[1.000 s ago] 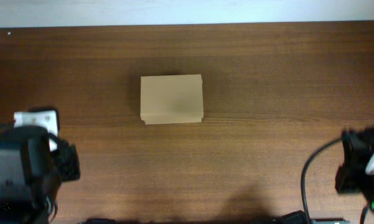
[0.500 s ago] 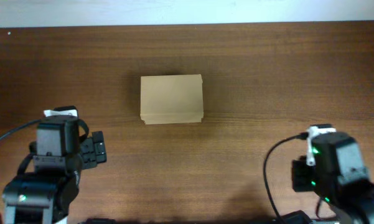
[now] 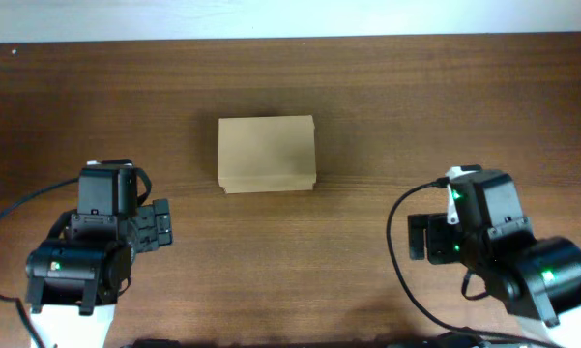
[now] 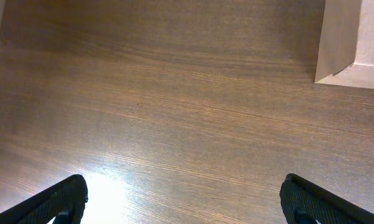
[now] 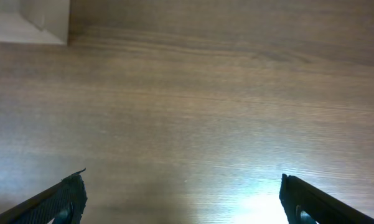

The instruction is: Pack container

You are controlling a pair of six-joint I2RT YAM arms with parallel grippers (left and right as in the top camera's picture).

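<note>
No readable txt or labels anywhere

The overhead camera looks straight down on the dark brown wooden table point(image 3: 387, 87), with the plain tan rectangular cardboard box point(image 3: 267, 153) near frame centre. Both wrist cameras hang close over the wood, facing toward the box: the left catches its corner upper right, the right upper left. All three share it.

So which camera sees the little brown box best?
The overhead view: it shows the whole container from above. The left wrist view catches only a corner at top right, the right wrist view only a corner at top left.
</note>
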